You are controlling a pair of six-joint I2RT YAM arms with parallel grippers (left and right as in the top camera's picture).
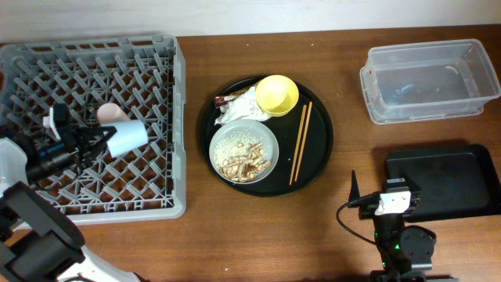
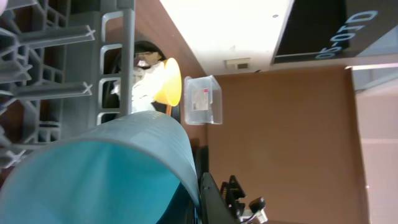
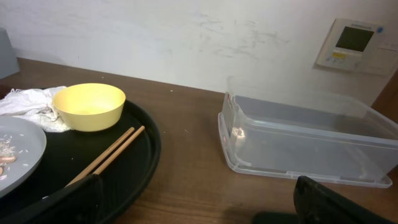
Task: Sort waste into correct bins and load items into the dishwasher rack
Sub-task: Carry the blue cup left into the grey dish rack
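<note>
My left gripper (image 1: pixel 103 142) is shut on the rim of the light blue cup (image 1: pixel 128 138), held on its side over the dishwasher rack (image 1: pixel 149 55). The cup (image 2: pixel 93 177) fills the lower left of the left wrist view. A pink cup (image 1: pixel 113 114) lies in the rack beside it. On the round black tray (image 1: pixel 322 133) are the yellow bowl (image 1: pixel 277 94), crumpled napkin (image 1: pixel 239 108), brown wrapper (image 1: pixel 225 99), chopsticks (image 1: pixel 300 142) and grey-green dish (image 1: pixel 243 150) with rice and scraps. My right gripper (image 1: pixel 382 188) stands open and holds nothing, low over the table right of the tray; its view shows bowl (image 3: pixel 89 106) and chopsticks (image 3: pixel 102 157).
The clear tub (image 1: pixel 430 80) stands at the back right, also seen in the right wrist view as the clear tub (image 3: pixel 305 140). The shallow black rectangular tray (image 1: pixel 450 180) lies in front of it, beside my right arm. Brown tabletop shows between the round tray and the tub.
</note>
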